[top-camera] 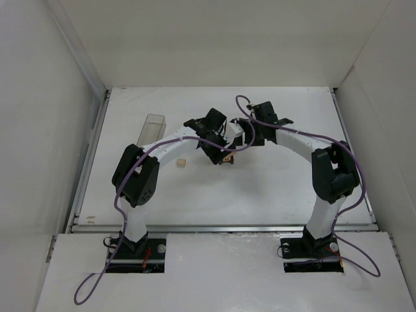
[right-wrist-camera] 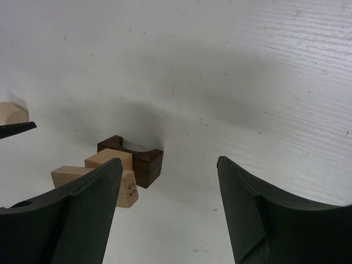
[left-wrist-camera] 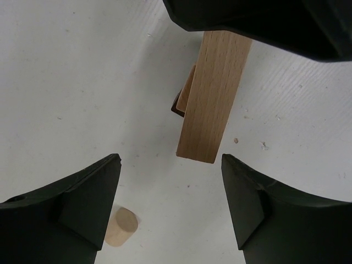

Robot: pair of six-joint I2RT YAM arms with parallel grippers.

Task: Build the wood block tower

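As the pieces lie now: the wood block tower point(top-camera: 226, 158) is a small stack on the white table point(top-camera: 273, 195), its top bar askew, under the two meeting arms.
Step in hand: likely straightening the top bar, with neither arm yet gripping anything.
Next move: probably one gripper must drop and close on the top bar, then set it squarely on the stack. The arms are crowded, so care is needed not to knock the pieces.
Left gripper point(left-wrist-camera: 169, 159): fingers wide apart, holding and touching nothing.
Ahead of the left fingers: a pale bar point(left-wrist-camera: 212, 99), its near end between the fingertips and its far end hidden under a black part of the other arm.
Beside the left-hand finger: a small round peg point(left-wrist-camera: 122, 226), lying loose.
Tower parts: a dark notched block point(right-wrist-camera: 144, 164) sits ahead and left of the right fingers, with pale bars point(right-wrist-camera: 109, 158) stacked on it. One end face is marked 55.
Right gripper point(right-wrist-camera: 168, 161): fingers spread wide, empty, bare table between them.
Well off to the left arm's side: a clear box point(top-camera: 152, 127).
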